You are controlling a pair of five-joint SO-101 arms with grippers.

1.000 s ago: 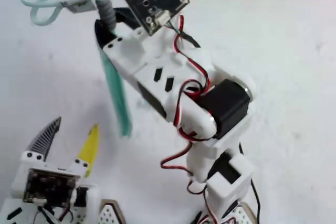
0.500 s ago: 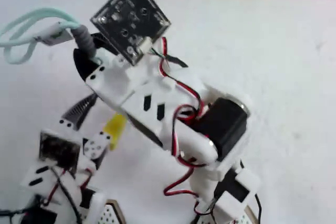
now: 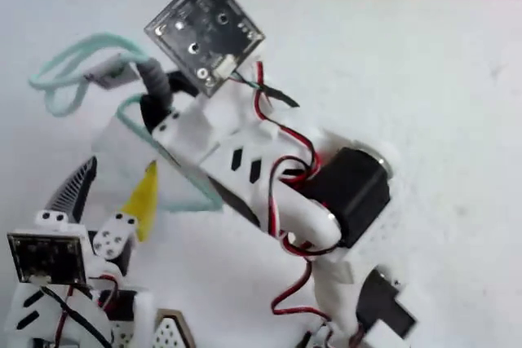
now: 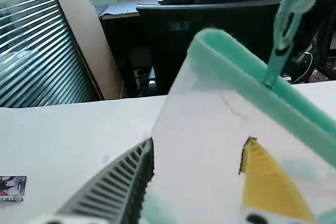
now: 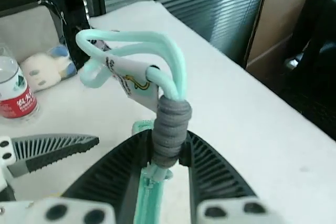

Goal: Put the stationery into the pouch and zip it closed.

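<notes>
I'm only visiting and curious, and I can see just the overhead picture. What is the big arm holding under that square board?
Observer: The right gripper is shut on the grey wrap at the base of the teal loop.
Operator: And the other claw?
Observer: The left gripper is open. The pouch fills the gap between its grey and yellow fingers. I cannot tell whether it touches them.
Operator: Anything else on the table?
Observer: A bottle and a soft toy sit beyond the loop.
</notes>
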